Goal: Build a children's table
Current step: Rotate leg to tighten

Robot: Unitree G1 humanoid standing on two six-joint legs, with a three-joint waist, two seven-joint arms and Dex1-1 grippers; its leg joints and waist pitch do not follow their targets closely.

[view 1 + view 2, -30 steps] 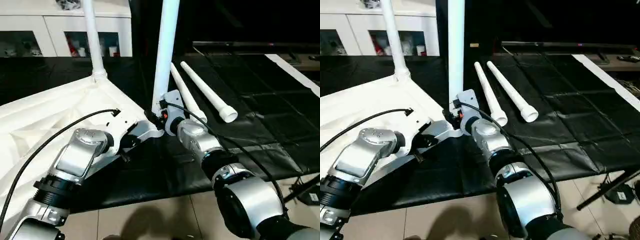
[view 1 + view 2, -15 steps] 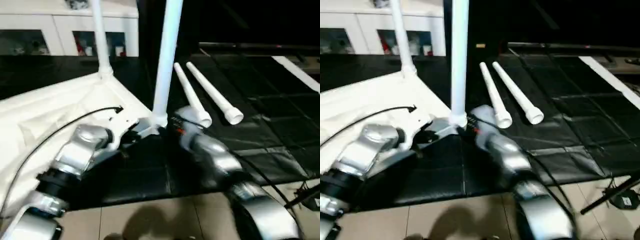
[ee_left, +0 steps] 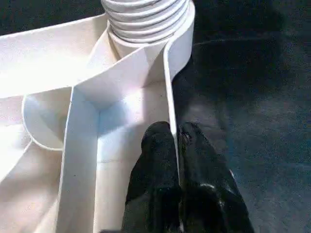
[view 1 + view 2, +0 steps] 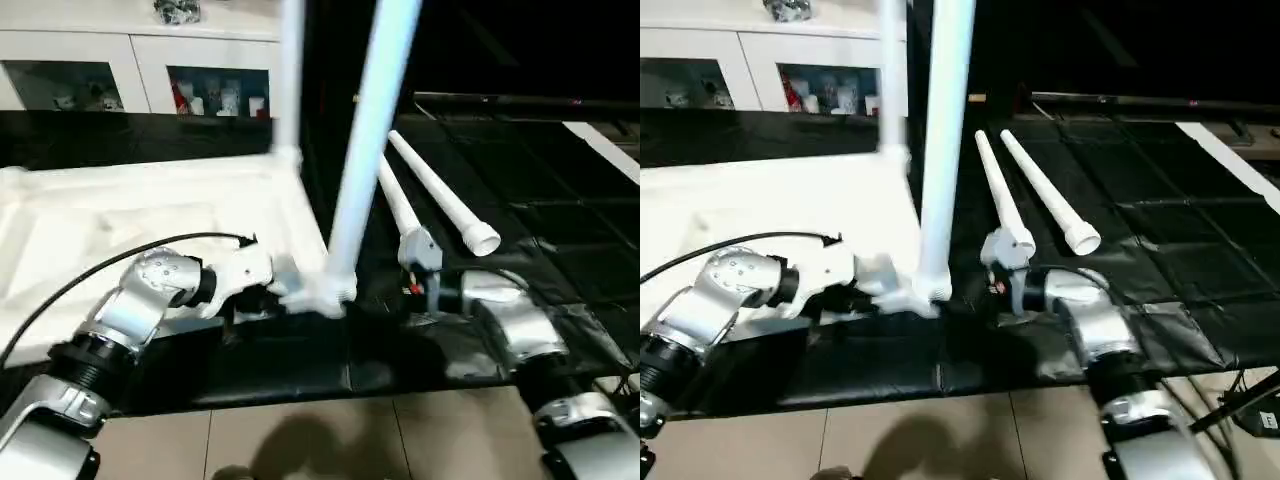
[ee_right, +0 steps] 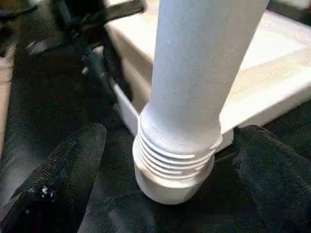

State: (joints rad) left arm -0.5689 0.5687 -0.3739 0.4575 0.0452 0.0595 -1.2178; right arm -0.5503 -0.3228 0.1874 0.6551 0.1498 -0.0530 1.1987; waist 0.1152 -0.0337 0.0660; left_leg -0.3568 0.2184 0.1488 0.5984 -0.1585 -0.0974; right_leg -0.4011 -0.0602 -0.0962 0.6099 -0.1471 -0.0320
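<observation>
The children's table top (image 4: pixel 120 215) lies upside down on the black mat, ribs up. One leg (image 4: pixel 288 70) stands in its far corner. A second leg (image 4: pixel 370 150) stands slightly tilted in the near corner socket (image 3: pixel 146 19), with its thread (image 5: pixel 176 154) still showing. My left gripper (image 3: pixel 175 138) is shut on the thin rim wall of the top, just beside that socket. My right gripper (image 5: pixel 170 136) is open, its fingers (image 5: pixel 73 165) standing wide on either side of the leg's base without touching it. Two loose legs (image 4: pixel 435 190) lie side by side on the mat to the right.
A white cabinet with glass doors (image 4: pixel 150 80) stands behind the table top. The black mat (image 4: pixel 560 220) stretches to the right, a pale tiled floor (image 4: pixel 300 440) lies in front. A black cable (image 4: pixel 100 275) runs along my left arm.
My right gripper has let go of the near leg, opened wide and drawn back to the right. The leg stays standing. The head view has shifted; the left gripper keeps its grip.
</observation>
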